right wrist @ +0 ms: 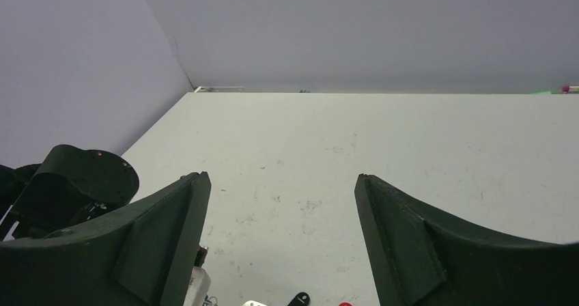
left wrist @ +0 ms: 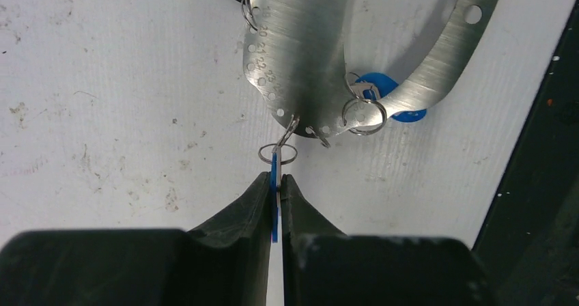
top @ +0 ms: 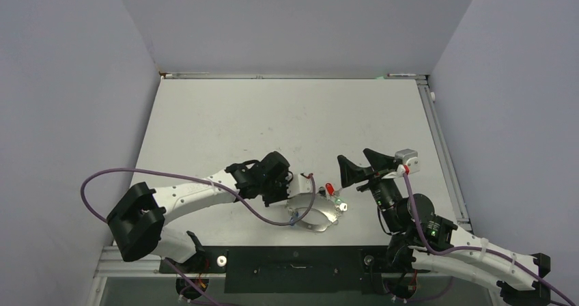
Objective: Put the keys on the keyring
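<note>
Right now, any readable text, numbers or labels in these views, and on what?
"20", "21", "22", "23", as best they read: stamped beside the holes of the flat metal keyring, left wrist view.
More digits higher on that row: too blurred to read.
Blue key tag between the left fingers: edge-on, no text shows.
Top and right wrist views: nothing readable.

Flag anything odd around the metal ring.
Nothing spilled or broken. One round blue plastic tag lies partly under the flat silvery holed metal band, half hidden; the left gripper pinches a second blue tag edge-on.
</note>
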